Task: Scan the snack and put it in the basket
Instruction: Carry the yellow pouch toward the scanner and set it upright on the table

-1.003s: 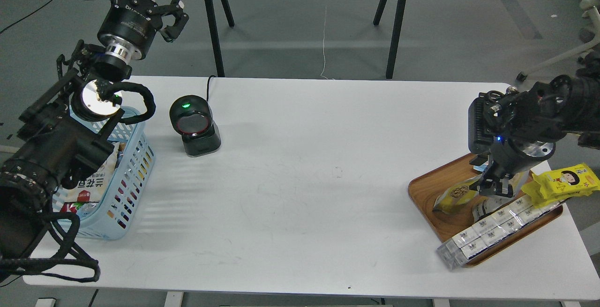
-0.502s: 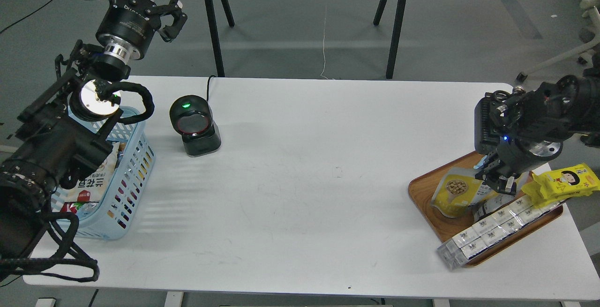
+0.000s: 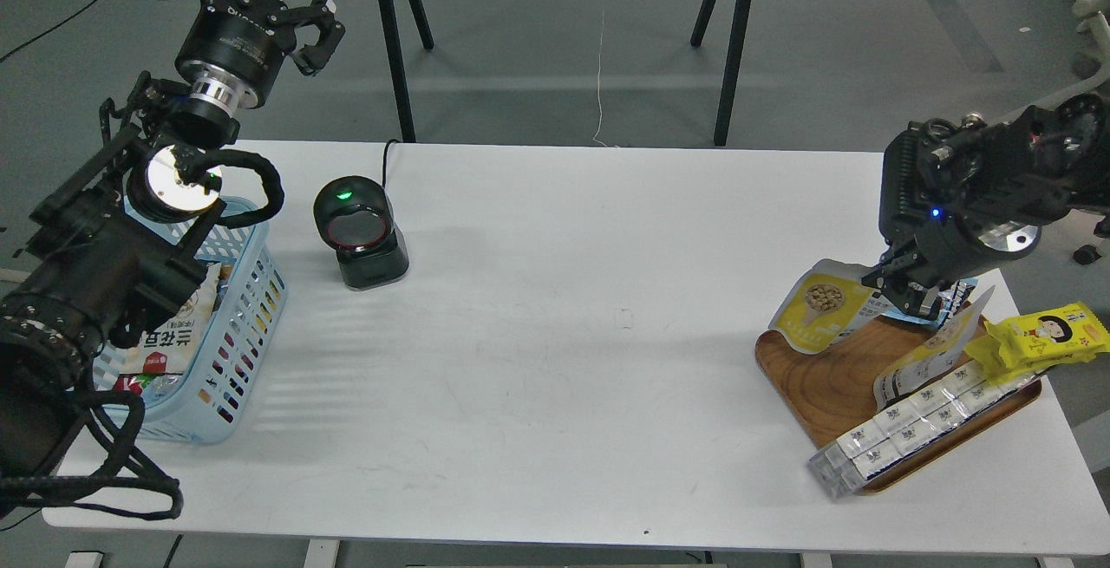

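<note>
Yellow snack (image 3: 819, 312) hangs at the right, pinched in the right tool (image 3: 902, 290), lifted above the far-left rim of the wooden tray (image 3: 824, 377). On the worktop (image 3: 555, 334) at the far left stands the scanner (image 3: 357, 234); left of it sits the blue basket (image 3: 247, 308). Beyond the far edge, the left tool (image 3: 316, 17) is raised, spread wide, holding nothing.

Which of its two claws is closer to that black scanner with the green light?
The left. The left gripper hangs open in the air behind the scanner, slightly to its left. The right gripper is far across the table, clamped on the snack above the wooden tray.
</note>
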You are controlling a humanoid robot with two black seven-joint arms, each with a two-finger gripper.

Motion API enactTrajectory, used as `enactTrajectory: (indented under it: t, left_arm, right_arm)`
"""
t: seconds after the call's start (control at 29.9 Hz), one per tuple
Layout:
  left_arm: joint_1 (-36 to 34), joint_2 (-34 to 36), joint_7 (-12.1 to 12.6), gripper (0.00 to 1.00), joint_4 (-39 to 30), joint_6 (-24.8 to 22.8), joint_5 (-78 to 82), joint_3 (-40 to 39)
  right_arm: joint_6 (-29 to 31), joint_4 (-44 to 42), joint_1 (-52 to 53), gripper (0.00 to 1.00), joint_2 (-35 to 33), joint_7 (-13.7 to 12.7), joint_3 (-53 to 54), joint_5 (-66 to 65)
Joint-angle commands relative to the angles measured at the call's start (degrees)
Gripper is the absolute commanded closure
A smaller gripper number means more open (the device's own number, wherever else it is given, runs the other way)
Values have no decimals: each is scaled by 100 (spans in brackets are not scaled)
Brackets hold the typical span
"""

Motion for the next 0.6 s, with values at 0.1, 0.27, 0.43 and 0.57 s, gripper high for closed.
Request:
enactTrajectory:
  t: [0.1, 0.27, 0.43, 0.57]
  left_arm:
    - [6, -9, 0, 0, 0, 0, 2, 0]
    - [6, -17, 0, 0, 0, 0, 2, 0]
    - [6, -35, 0, 0, 0, 0, 2, 0]
    - [6, -35, 0, 0, 0, 0, 2, 0]
  right_arm:
    - [41, -19, -34, 100, 116, 0, 801, 56]
    - [67, -80, -78, 100, 450, 0, 1145, 152]
    - [50, -107, -61, 100, 933, 0, 1216, 811]
    - [32, -203, -87, 100, 1197, 0, 1409, 1032]
